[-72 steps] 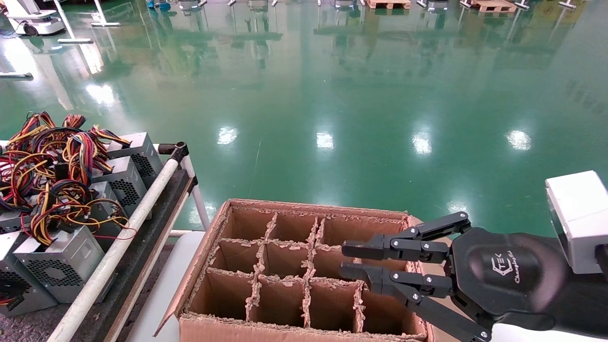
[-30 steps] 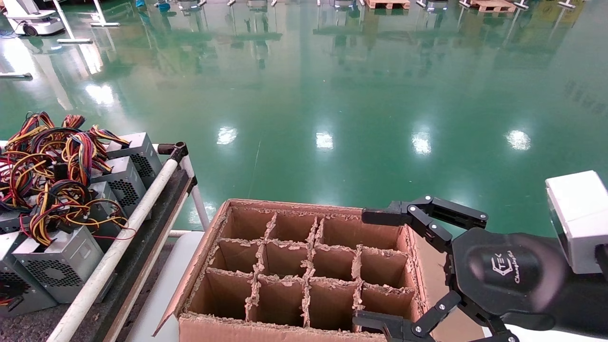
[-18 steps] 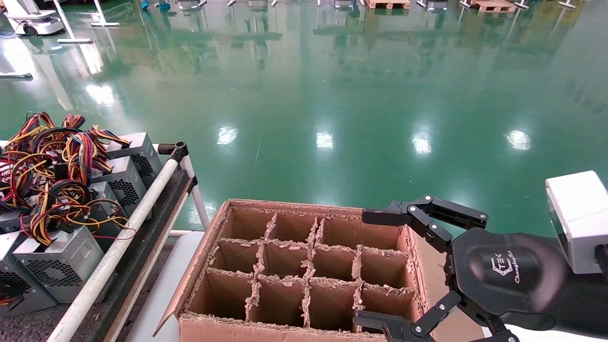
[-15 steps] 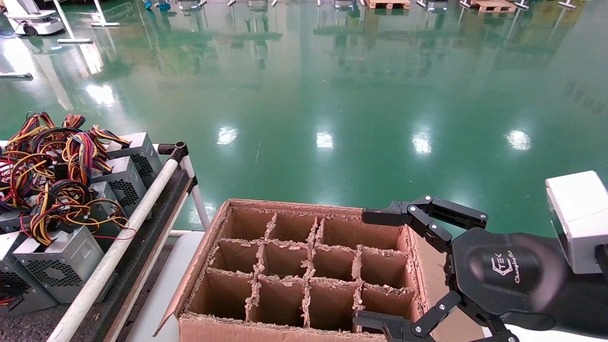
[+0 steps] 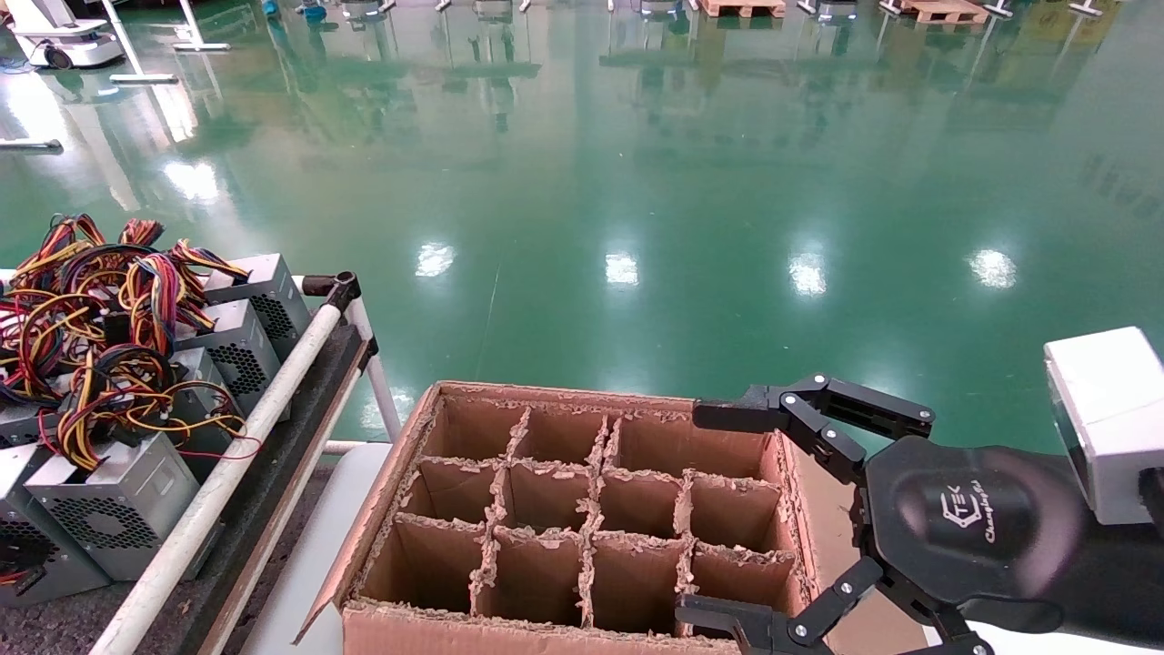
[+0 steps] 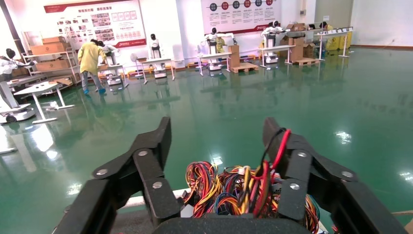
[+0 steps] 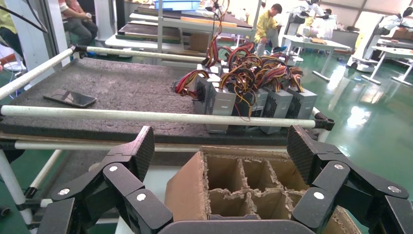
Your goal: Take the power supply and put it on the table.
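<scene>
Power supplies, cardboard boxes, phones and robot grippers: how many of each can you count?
Power supplies: at least 5; wires hide any more
Cardboard boxes: at least 3
Phone: 1
Grippers: 2, left gripper and right gripper, jaws open
Total: at least 11

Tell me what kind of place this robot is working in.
Probably a factory floor or robot training hall: glossy green floor, rows of workstations with people, wall posters, and power supplies crowded on a matted table.
</scene>
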Motion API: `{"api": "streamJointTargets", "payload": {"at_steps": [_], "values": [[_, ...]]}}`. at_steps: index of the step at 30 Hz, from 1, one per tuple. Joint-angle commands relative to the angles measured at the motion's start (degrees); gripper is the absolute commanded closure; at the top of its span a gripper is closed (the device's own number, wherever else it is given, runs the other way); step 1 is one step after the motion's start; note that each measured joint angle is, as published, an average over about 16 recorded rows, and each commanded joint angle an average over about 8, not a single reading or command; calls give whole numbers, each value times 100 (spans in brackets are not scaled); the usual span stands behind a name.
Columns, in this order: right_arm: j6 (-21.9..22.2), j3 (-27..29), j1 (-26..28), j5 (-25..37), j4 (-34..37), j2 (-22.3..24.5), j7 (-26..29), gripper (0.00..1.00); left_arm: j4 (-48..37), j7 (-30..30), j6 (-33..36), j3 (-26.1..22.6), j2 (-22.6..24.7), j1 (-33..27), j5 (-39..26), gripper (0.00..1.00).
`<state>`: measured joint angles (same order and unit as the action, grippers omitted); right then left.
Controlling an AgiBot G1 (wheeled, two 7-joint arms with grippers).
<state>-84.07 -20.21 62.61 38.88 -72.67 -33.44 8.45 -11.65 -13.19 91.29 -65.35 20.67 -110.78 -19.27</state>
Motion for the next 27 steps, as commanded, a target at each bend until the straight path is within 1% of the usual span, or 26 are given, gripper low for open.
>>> {"api": "streamJointTargets", "payload": {"at_steps": [1,16,22,27], "values": [[0,0,0,0,0,0,0,0,-1,-1,-1,-1,1,-2,-1,0],[0,0,0,0,0,0,0,0,41,-16,-62,-2,33,-11,1,0],[0,0,0,0,1,0,-1,0,188,-33,-324,-3,375,-3,-13,0],[0,-1,1,0,2,0,-1,0,220,-121,-533,-176,650,89,-250,0]]}}
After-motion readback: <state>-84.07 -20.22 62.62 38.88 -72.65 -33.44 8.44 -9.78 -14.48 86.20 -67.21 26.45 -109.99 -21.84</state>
